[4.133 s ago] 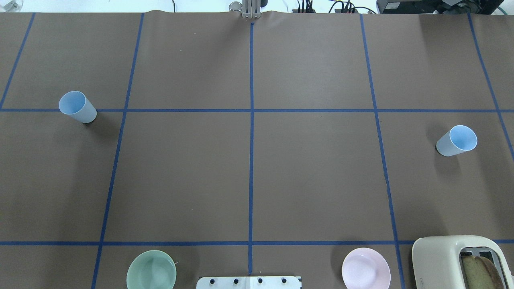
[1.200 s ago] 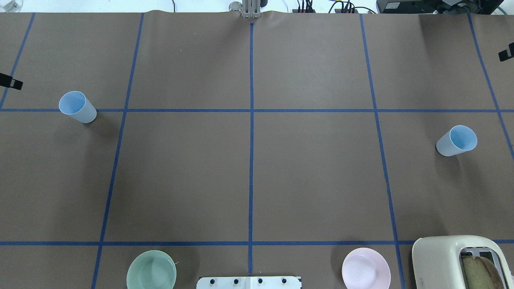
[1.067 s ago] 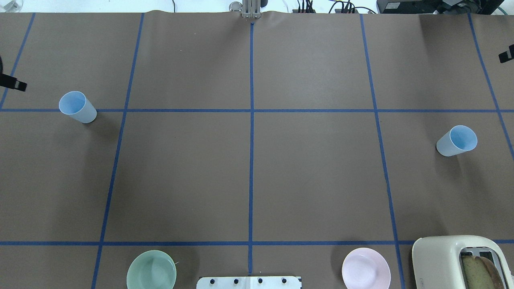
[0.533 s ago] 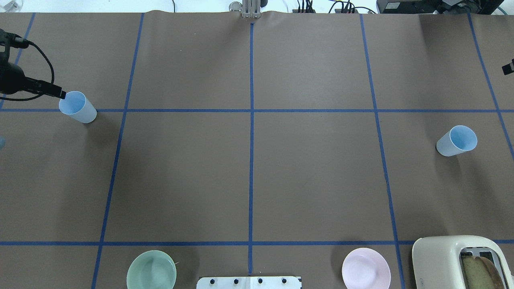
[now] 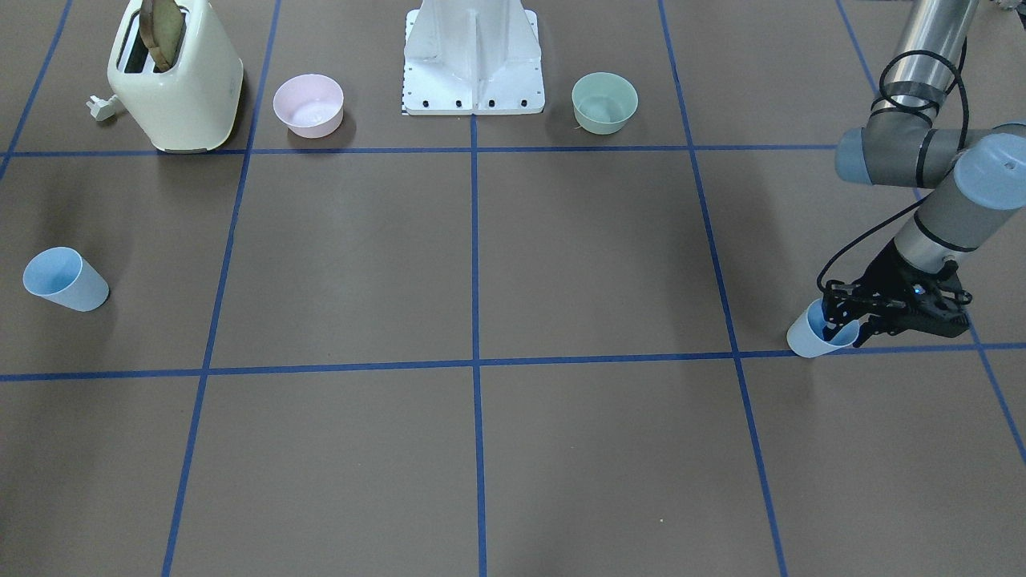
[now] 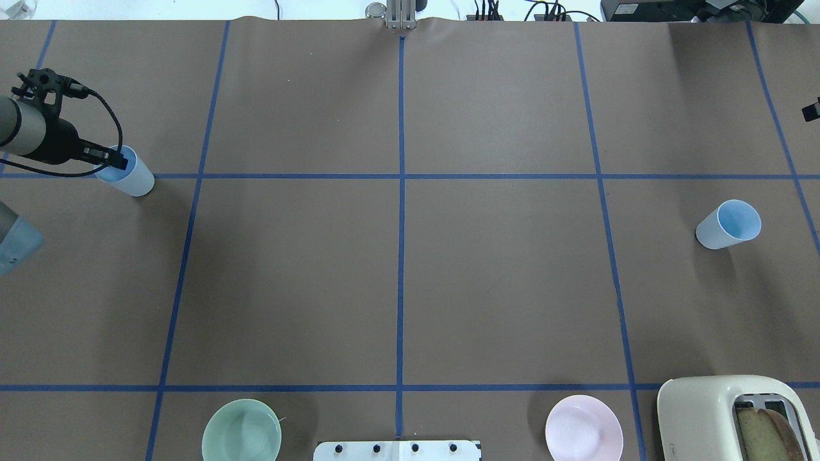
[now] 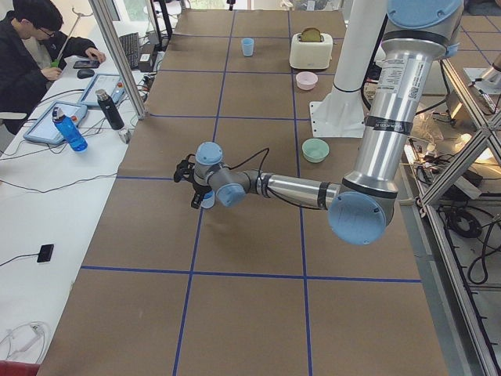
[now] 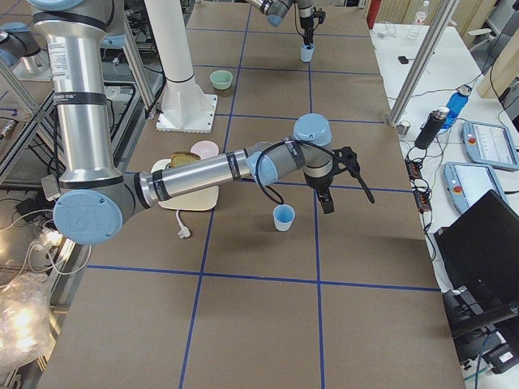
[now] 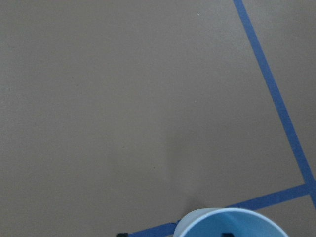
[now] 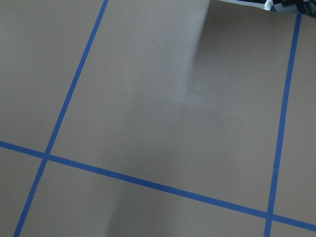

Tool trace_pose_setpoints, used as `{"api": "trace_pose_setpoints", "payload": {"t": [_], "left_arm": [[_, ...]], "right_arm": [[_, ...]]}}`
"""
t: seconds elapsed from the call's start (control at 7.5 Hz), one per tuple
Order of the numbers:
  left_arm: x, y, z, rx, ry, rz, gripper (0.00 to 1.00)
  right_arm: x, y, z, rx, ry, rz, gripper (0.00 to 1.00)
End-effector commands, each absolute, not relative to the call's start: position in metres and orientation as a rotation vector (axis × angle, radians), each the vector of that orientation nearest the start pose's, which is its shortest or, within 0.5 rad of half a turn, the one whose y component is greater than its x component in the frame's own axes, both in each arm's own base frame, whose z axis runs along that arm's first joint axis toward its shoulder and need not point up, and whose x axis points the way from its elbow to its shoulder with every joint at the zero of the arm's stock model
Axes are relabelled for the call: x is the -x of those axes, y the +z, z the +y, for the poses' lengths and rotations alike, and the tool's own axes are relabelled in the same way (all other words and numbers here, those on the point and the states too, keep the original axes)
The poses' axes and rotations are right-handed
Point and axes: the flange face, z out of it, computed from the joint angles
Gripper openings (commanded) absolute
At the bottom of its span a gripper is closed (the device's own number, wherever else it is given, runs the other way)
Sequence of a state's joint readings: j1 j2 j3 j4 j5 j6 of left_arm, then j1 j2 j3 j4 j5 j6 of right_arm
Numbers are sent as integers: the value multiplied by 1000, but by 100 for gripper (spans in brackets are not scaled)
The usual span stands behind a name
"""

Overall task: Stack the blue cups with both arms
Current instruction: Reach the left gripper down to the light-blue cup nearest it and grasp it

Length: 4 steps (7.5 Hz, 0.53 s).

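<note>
1. Since half a second ago, the black two-finger left gripper [image 6: 113,159] has pushed in from 9 o'clock over the mouth of the light-blue tapered plastic left tumbler [image 6: 137,183]. Both tumblers have stayed where they were.
2. The left tumbler stands at about 10 o'clock on the brown-covered table [image 6: 397,275], on a blue tape line. It is upright, its long axis vertical, with the wide mouth up and the narrow base down.
3. The left gripper's jaws are spread astride the tumbler's wall. The wrist view shows one dark fingertip inside the mouth and the other outside, with a gap on both sides.
4. The matching light-blue plastic right tumbler [image 6: 729,225] stands at 3 o'clock on the table, also upright with its mouth up, and nothing touches it.
5. The right gripper [image 6: 812,112] shows overhead only as a black sliver at about 1 o'clock of the right tumbler. It is near the tumbler but apart from it, and its fingers are spread.
6. Along the 6 o'clock edge sit a pale-green round bowl [image 6: 241,430], a pale-pink round bowl [image 6: 583,428] and a cream toaster [image 6: 705,416] holding a slice of bread.
</note>
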<state>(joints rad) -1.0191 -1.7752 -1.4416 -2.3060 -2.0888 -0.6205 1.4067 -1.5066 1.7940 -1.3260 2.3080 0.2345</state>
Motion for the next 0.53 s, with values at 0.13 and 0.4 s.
{"api": "trace_pose_setpoints", "payload": {"t": [0.13,0.4], "left_arm": [[-248,474,-555,-391,164,898,0],[-245,359,-552,-340,53,896,0]], "right_arm": [[20,494,-526,-356,-129,-806,100],[20,495,-526,-354,-125,-807,100]]}}
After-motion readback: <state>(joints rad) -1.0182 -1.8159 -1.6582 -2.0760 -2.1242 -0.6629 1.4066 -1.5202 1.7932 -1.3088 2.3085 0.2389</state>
